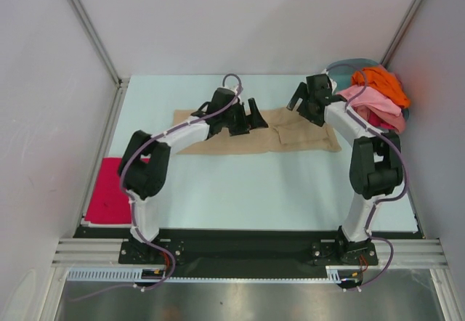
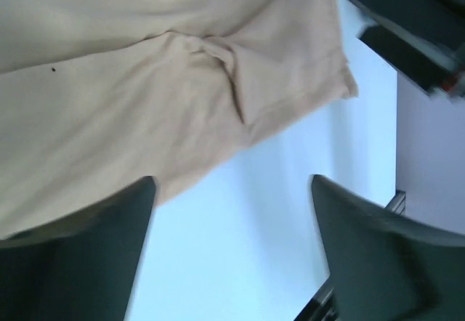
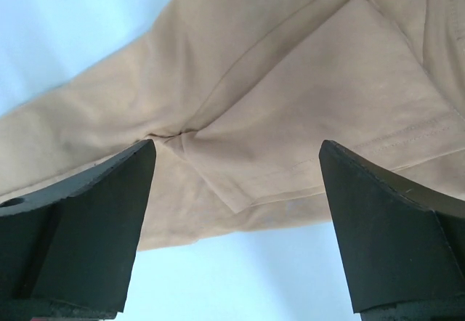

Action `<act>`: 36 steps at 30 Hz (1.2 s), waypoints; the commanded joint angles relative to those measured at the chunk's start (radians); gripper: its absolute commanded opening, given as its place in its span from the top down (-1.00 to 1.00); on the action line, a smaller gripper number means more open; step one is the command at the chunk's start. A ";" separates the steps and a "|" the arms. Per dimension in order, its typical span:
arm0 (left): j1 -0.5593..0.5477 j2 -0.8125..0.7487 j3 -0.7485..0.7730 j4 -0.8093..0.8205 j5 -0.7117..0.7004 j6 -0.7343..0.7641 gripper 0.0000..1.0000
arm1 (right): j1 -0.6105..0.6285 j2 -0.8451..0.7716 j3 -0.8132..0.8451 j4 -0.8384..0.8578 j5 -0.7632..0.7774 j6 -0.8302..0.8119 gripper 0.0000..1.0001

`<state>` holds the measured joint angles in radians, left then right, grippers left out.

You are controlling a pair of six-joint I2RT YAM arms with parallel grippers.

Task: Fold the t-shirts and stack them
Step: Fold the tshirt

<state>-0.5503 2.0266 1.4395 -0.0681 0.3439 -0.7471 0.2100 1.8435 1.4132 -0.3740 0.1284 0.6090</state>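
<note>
Tan shirt (image 1: pixel 254 136) is the landmark, lying flat as a long folded strip across mid table (image 1: pixel 254 190). Nearer than it, at the table's left edge, a magenta shirt (image 1: pixel 109 194) lies folded. Left gripper (image 1: pixel 243 118) hangs just over the tan shirt's middle, fingers wide, holding nothing. Right gripper (image 1: pixel 309 99) hangs over its right end, fingers wide, holding nothing. Beyond its right end, pink shirt (image 1: pixel 374 103) and orange shirt (image 1: pixel 385 81) are heaped on a basin (image 1: pixel 341 67)
</note>
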 commanded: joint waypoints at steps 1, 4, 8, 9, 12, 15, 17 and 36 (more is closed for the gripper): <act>0.013 -0.167 -0.047 -0.076 -0.016 0.132 -0.99 | 0.038 0.042 0.122 -0.166 0.097 -0.011 -0.99; 0.046 -0.250 -0.080 -0.139 0.004 0.199 -1.00 | 0.048 0.101 0.222 -0.262 0.126 0.049 -0.99; 0.085 -0.290 -0.021 -0.326 -0.086 0.354 -1.00 | 0.063 0.224 0.395 -0.443 0.221 0.132 -0.99; 0.085 -0.281 0.025 -0.408 -0.173 0.403 -1.00 | 0.066 0.284 0.468 -0.513 0.241 0.164 -0.99; 0.082 -0.282 0.015 -0.438 -0.307 0.596 -0.99 | 0.066 0.332 0.517 -0.563 0.231 0.222 -0.99; 0.075 -0.287 -0.030 -0.403 -0.434 0.797 -0.99 | 0.071 0.347 0.521 -0.546 0.231 0.248 -0.99; 0.076 -0.267 -0.022 -0.400 -0.472 0.874 -0.99 | 0.071 0.362 0.538 -0.546 0.241 0.282 -0.99; 0.150 0.096 0.387 -0.619 -0.189 1.157 -1.00 | 0.081 0.436 0.579 -0.632 0.290 0.459 -0.99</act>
<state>-0.4103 2.1056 1.7664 -0.6392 0.1242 0.3611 0.2806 2.2665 1.9518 -0.9768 0.3706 1.0283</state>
